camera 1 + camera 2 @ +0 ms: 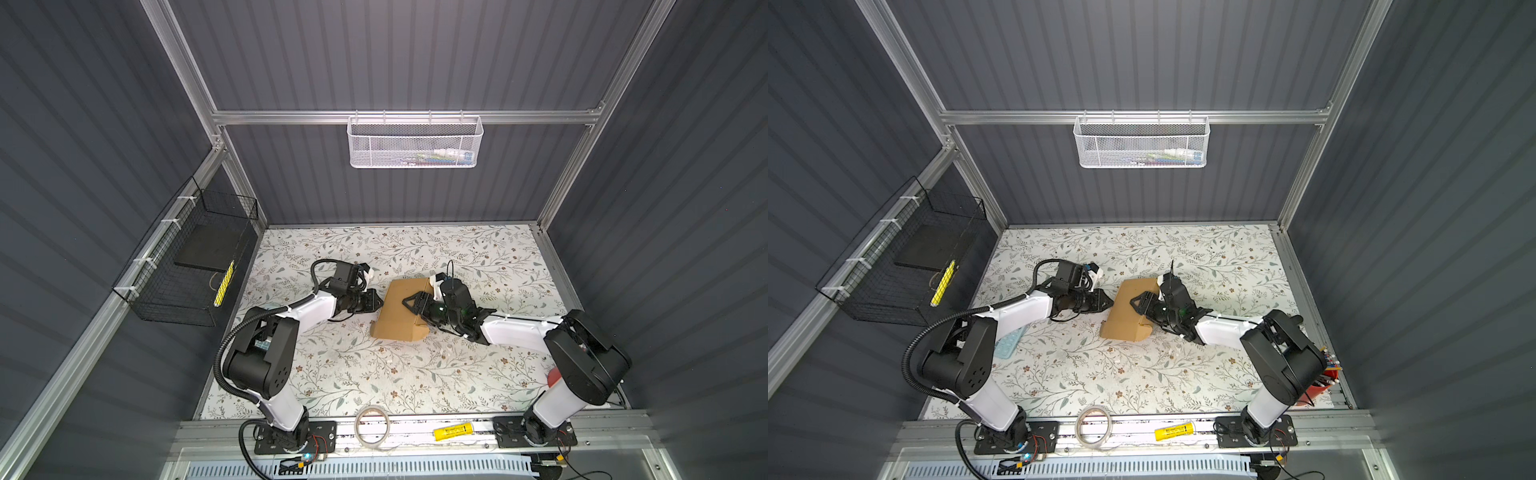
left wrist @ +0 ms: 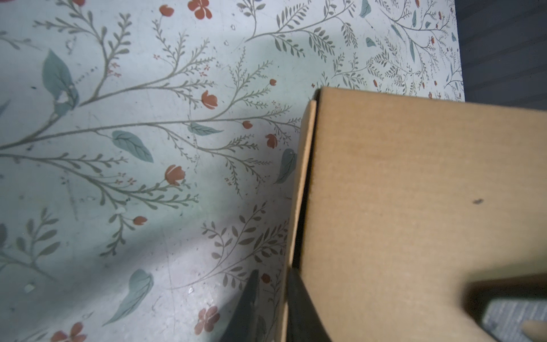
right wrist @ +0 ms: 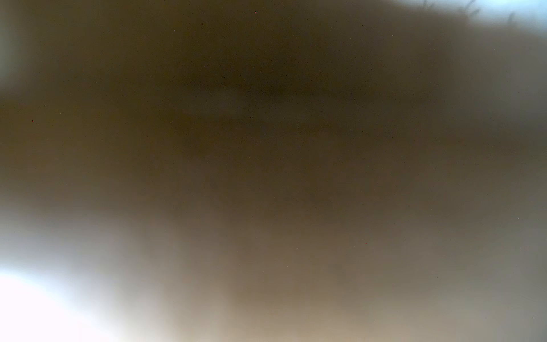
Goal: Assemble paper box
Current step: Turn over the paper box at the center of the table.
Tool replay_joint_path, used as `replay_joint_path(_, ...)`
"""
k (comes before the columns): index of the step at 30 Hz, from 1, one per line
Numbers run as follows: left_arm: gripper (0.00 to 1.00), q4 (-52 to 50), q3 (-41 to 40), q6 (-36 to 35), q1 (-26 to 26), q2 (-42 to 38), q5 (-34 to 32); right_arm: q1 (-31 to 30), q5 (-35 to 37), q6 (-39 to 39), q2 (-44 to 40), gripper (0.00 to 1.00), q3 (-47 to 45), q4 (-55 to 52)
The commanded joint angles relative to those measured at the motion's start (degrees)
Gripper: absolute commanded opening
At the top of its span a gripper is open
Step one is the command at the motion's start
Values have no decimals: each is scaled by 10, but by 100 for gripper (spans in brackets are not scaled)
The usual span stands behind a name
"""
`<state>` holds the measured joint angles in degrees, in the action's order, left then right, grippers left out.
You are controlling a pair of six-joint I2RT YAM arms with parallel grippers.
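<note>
Now, the paper box lies mid-surface, lid folded over. Your left fingers stand narrowly apart astride its side wall. The right fingers rest on the lid, more than half open. You'd likely do best pressing evenly while tucking.

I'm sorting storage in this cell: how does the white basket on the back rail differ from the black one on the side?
The white basket is perforated mesh; the black basket is open wire grid. The white basket hangs on the back crossbar, the black basket on the left side rail. The white basket holds colourful items, the black basket a dark slab and a yellow stick. Both hang from rails.
</note>
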<state>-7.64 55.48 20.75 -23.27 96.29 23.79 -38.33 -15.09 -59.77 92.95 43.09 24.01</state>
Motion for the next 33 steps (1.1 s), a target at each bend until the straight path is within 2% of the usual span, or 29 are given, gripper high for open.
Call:
replay_joint_path(1, 22, 9, 22, 12, -6, -3, 19, -2, -5, 4, -14, 62, 2, 12)
replay_joint_path(5, 26, -6, 39, 15, -5, -20, 7, 4, -12, 10, -18, 61, 9, 1)
replay_joint_path(8, 30, -33, 60, 7, -2, -40, -25, 12, -19, 18, -23, 60, 16, -13)
replay_joint_path(14, 37, -26, 66, 24, 34, -97, -38, 26, -34, 35, -32, 57, 46, -44)
replay_joint_path(22, 45, 2, 77, 37, 92, -110, 54, 53, -81, 65, -56, 56, 106, -105)
replay_joint_path(33, 53, 113, 39, 54, 144, -91, 168, 91, -135, 90, -60, 56, 170, -168)
